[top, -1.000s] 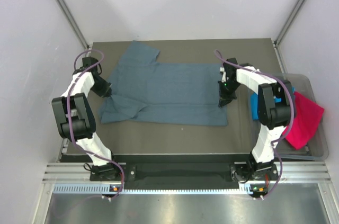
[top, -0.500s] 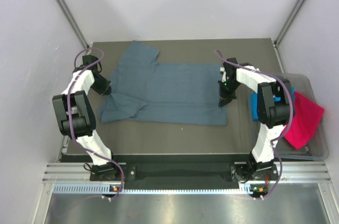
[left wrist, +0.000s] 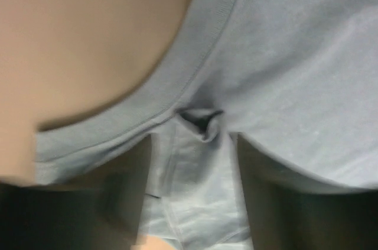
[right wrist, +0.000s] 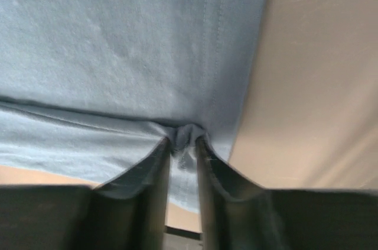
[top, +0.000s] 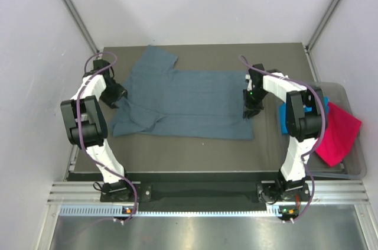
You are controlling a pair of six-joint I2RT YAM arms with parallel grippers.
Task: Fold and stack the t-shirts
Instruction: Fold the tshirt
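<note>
The slate-blue t-shirt (top: 195, 105) is plain and dusty-toned; the turquoise t-shirt (top: 283, 121) and magenta t-shirt (top: 339, 135) are plain, bright solids; the counter (top: 195, 152) is dull grey-brown.

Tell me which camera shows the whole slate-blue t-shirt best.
Top external: the slate-blue t-shirt lies spread on the table, almost entirely visible. Each wrist view shows only a close-up patch of its cloth.
</note>
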